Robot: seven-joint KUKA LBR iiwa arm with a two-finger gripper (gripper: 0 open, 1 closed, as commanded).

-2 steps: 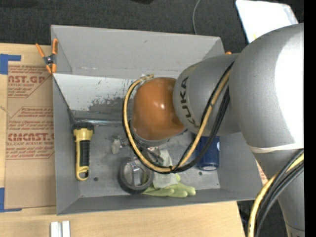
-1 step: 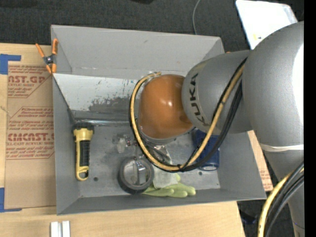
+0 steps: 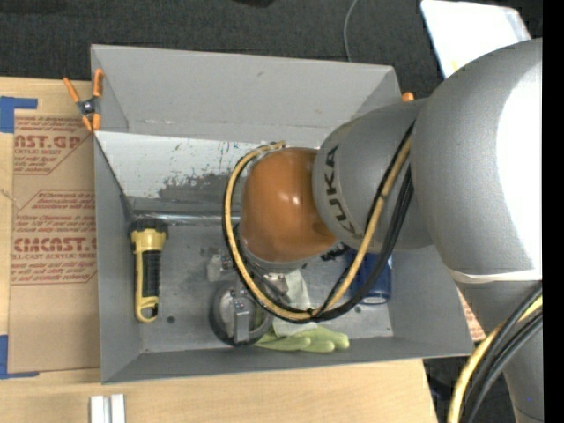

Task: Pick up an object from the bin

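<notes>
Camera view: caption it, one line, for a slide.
KUKA arm low in the grey bin near a pale green thing; yellow-and-black torch lies apart at the view's left.

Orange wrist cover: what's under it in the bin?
The gripper, by the bin's lower edge, with a pale green floppy thing and a white scrap beside it. A blue thing peeks out rightward. Anything directly beneath the cover is hidden.
</notes>
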